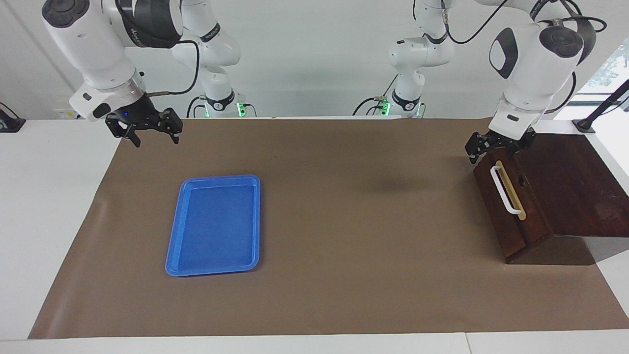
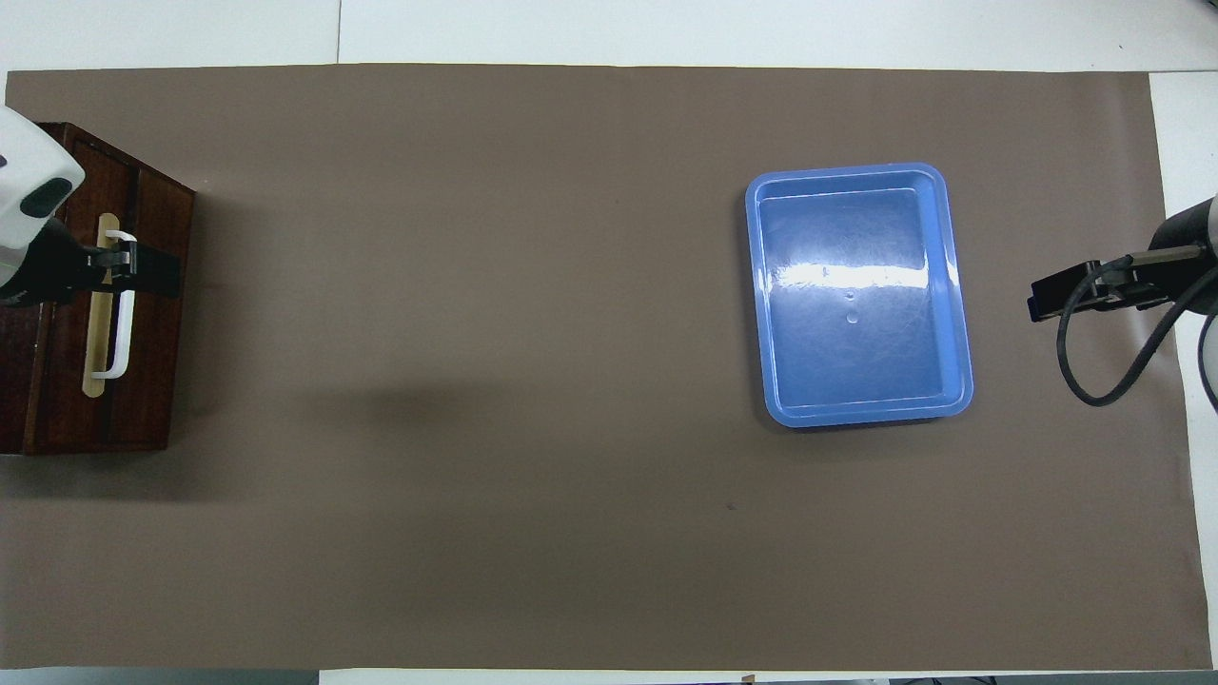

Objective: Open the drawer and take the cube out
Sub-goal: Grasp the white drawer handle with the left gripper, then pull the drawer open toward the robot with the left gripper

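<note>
Facing view
Drawer (image 1: 511, 196): shut in its dark wooden box (image 1: 565, 187), which stands at the left arm's end of the desk; dark front panel with a white bar handle (image 1: 505, 191) on a pale strip.
Cube: not visible anywhere in this view.
Left tool (image 1: 496, 149): in the air above the drawer's handle; whether its fingers are spread or pressed together cannot be told.
Right tool (image 1: 153, 135): hangs in the air over the edge of the brown mat (image 1: 344, 221) at the right arm's end, fingers spread with nothing between them; this arm waits.
Blue tray (image 1: 174, 246): flat on the mat toward the right arm's end, nothing in it, about as far from the robots as the right tool's spot.
Desk (image 1: 44, 221): white, with the brown mat covering most of it.

Overhead view
Drawer (image 2: 152, 285): front flush with the box (image 2: 24, 381), no gap showing.
Left tool (image 2: 124, 264): covers the handle's (image 2: 119, 333) end; finger state cannot be told here either.
Right tool (image 2: 1056, 303): over the mat's (image 2: 476, 381) edge, well apart from the tray.
Blue tray (image 2: 959, 314): bare, with glare across its floor.
</note>
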Robot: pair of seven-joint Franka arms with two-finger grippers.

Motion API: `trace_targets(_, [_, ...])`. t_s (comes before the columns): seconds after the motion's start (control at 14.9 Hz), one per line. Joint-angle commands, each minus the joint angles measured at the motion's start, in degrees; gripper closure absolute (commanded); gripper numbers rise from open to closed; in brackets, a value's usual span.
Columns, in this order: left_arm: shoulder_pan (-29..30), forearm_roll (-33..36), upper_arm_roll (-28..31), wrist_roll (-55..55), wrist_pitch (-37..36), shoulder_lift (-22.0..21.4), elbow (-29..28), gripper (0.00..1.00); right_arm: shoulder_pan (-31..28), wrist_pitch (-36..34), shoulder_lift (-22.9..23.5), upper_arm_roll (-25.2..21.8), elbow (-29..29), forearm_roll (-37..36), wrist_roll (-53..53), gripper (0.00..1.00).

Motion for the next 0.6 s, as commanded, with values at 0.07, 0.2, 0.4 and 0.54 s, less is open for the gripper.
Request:
trace_targets(0.07, [-0.2, 8.9, 0.1, 1.9, 8.7, 1.3, -7.0, 0.00, -0.4, 1.5, -0.1, 0.0, -0.1, 1.3, -1.9, 0.00])
trace_targets(0.2, [0.5, 11.1, 0.2, 2.0, 13.6, 3.8, -8.1, 0.00, -0.5, 1.5, -0.1, 0.0, -0.1, 1.4, -1.9, 0.00])
trace_targets(0.4, [1.4, 13.9, 0.2, 2.0, 17.8, 6.7, -8.2, 0.00, -0.7, 1.4, -0.2, 0.0, -0.1, 1.6, -1.8, 0.00])
trace_targets(0.54, [2.0, 16.7, 0.2, 2.1, 19.2, 8.0, -8.2, 0.00, -0.8, 1.3, -0.1, 0.0, 0.0, 1.6, -1.8, 0.00])
